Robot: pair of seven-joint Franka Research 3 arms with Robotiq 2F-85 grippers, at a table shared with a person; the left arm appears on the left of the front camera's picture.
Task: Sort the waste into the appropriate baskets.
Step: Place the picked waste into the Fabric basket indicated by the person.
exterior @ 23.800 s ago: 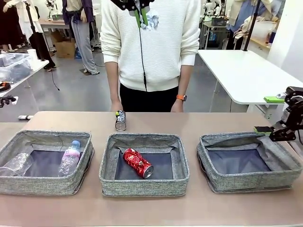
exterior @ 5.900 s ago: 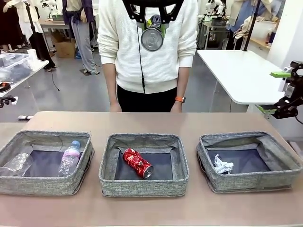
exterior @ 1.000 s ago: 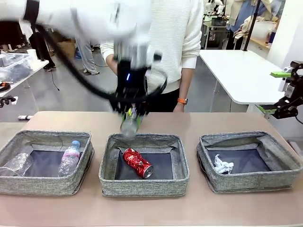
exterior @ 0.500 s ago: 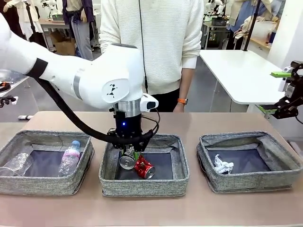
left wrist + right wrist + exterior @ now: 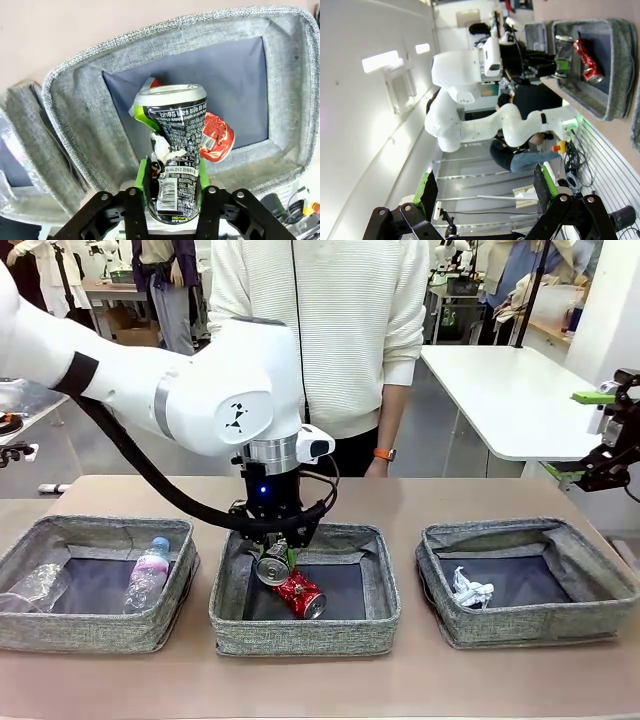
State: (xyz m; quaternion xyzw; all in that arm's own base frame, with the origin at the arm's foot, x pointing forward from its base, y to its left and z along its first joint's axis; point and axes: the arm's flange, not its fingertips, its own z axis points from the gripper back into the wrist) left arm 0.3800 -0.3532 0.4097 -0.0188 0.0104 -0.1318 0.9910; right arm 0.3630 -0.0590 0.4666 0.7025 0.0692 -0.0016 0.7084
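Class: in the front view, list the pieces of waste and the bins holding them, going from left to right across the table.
Left grey woven fabric bin: crumpled clear plastic bottle → blue-capped clear plastic bottle; middle grey woven bin: dented red drink can; right grey woven bin: small white paper wad.

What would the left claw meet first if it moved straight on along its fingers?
Beyond the dark printed can between its pads, the left claw would probably meet the red can first, then the middle basket floor; depth is unclear.
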